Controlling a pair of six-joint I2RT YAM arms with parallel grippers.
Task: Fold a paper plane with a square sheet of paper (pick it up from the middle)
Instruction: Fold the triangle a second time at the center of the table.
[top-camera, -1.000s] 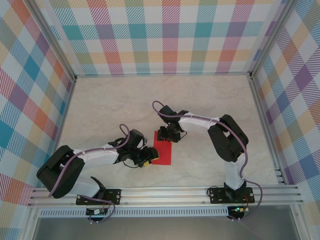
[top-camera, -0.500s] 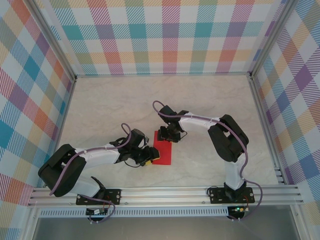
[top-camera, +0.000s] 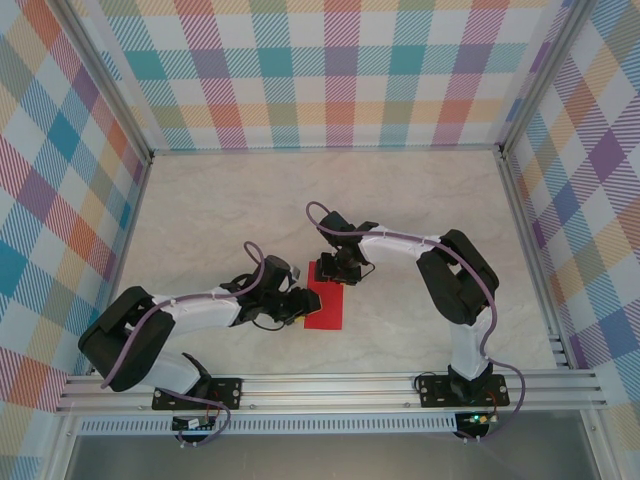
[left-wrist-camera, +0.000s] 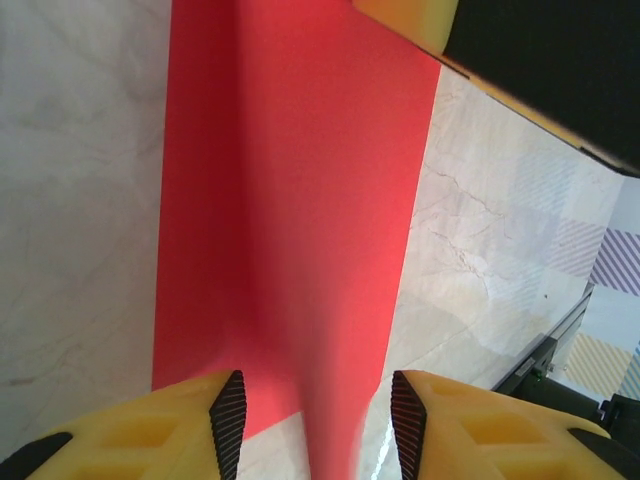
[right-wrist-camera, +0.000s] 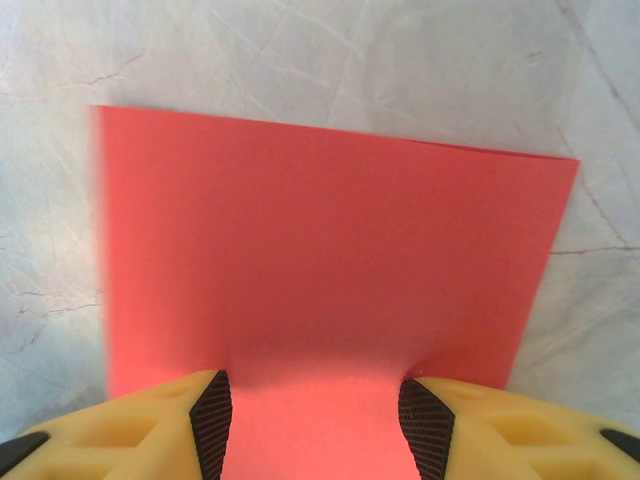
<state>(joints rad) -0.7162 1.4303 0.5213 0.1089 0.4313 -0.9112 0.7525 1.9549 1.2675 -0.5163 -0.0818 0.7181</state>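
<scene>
Red paper (top-camera: 327, 310) on surface (top-camera: 420, 200); left gripper (left-wrist-camera: 318, 415) spread astride raised edge, right gripper (right-wrist-camera: 315, 410) hold unclear. Close slowly, keep edges aligned.

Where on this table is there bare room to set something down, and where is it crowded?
Free: the wide far strip of table from the back wall down to the right gripper; also the near patch between left base and right base. Crowded: the centre, where the left gripper and right gripper meet the square sheet of paper.
</scene>
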